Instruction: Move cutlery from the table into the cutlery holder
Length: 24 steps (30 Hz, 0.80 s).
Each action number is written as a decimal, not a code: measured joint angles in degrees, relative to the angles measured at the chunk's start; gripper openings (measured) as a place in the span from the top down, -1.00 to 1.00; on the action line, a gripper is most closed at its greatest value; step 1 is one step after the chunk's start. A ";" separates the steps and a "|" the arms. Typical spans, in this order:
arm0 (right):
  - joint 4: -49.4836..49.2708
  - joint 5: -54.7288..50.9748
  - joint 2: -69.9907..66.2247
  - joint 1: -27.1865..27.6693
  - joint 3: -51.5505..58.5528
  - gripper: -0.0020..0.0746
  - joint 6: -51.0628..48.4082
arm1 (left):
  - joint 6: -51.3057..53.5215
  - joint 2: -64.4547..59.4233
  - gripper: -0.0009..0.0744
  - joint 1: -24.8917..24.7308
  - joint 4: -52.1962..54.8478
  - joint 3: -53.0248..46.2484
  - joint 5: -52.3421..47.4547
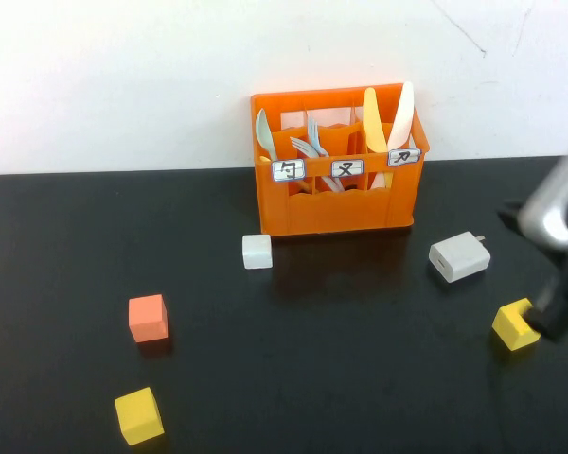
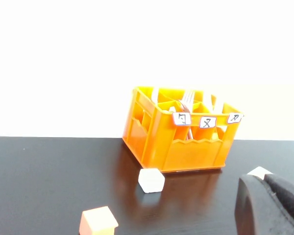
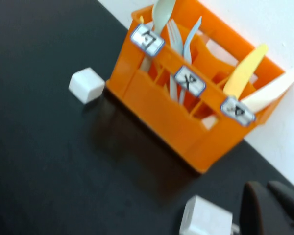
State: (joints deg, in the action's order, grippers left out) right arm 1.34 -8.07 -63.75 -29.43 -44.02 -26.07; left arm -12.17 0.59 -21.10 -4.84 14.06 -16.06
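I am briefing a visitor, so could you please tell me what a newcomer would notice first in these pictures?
The bright orange plastic cutlery holder stands at the table's far edge by the white wall, with pale spoon, forks and knives upright in its compartments. Coloured foam cubes dot the black table. The right hand, shut, is near the white charger block; the left hand is shut too.

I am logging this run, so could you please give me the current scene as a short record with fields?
holder: orange plastic three-compartment crate at the table's back edge
left compartment: pale spoon
middle compartment: light blue forks
right compartment: yellow knife and cream knife
loose cutlery on table: none visible
other items: white charger block, white cube, orange cube, two yellow cubes
left gripper: shut, well up over the table
right gripper: shut, near the charger
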 joint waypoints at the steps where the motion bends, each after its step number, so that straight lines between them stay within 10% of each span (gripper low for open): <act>1: 0.00 0.25 1.88 0.00 1.43 0.95 0.00 | 0.00 0.14 0.98 0.00 0.04 -0.15 0.12; 24: -4.68 -17.67 42.31 0.00 22.49 0.95 0.70 | 0.13 0.26 0.98 0.00 2.58 -3.18 3.23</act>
State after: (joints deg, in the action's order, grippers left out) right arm -3.34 -25.74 -21.44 -29.43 -21.53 -25.37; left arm -12.04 0.85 -21.10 -2.26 10.88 -12.83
